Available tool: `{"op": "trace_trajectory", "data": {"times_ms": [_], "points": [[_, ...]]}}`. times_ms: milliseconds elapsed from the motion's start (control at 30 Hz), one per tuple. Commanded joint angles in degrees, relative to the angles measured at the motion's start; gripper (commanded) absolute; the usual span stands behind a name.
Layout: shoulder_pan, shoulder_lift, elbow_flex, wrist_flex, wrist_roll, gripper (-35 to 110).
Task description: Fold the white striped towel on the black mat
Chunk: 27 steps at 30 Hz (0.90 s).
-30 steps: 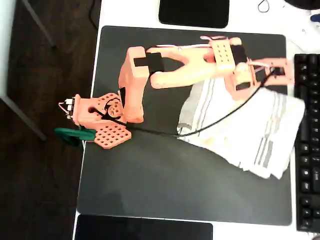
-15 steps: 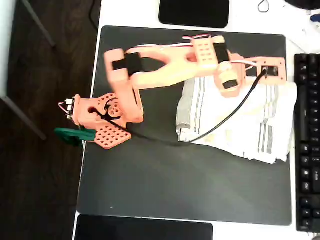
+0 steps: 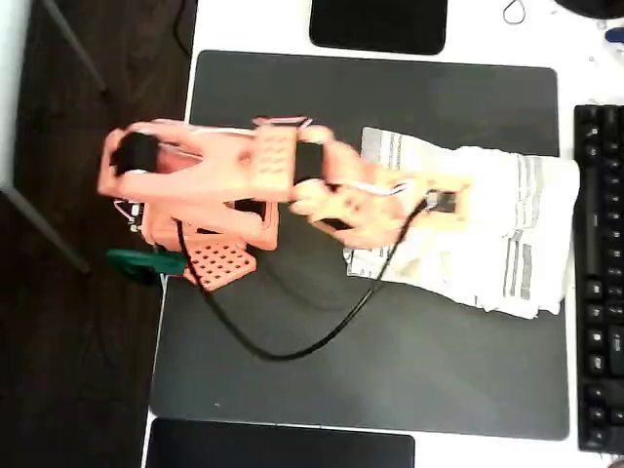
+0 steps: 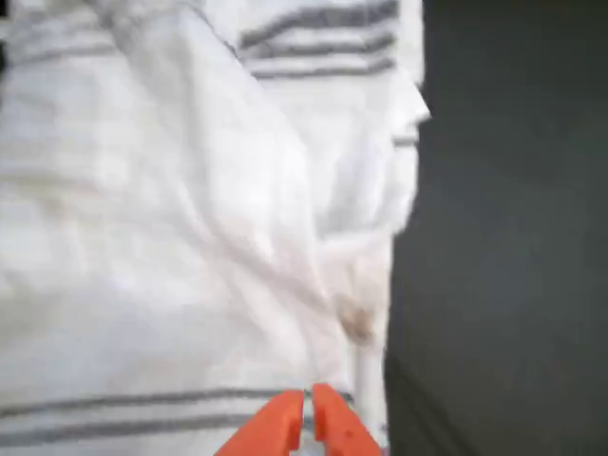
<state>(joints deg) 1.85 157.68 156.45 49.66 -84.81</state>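
Two fingers (image 4: pixel 306 418) pressed together — white striped towel (image 4: pixel 190 237) directly beneath.

Stood on a white table (image 3: pixel 253 24) over dark wood floor (image 3: pixel 68 341); black keyboard (image 3: pixel 597 283) at right edge.

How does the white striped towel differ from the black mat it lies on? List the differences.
Colour: the white striped towel is off-white with narrow grey stripe bands; the black mat is plain dark grey-black.
Size: the towel covers only part of the mat's right side in the overhead view; the mat is far larger.
Surface: the towel is folded over and rumpled with uneven edges; the mat lies flat with rounded corners.
Shared: both are flat, roughly rectangular sheets.
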Motion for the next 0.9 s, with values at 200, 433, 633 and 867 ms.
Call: {"op": "trace_trajectory", "data": {"times_ms": [200,433,633,867], "points": [[-1.0,21.6,18.6,-1.1,-2.6,0],[-1.9,28.4,20.7,9.8,-2.8,0],[-1.1,33.0,21.9,17.4,-4.2,0],[-0.6,33.3,21.9,24.7,-6.9,0]]}}
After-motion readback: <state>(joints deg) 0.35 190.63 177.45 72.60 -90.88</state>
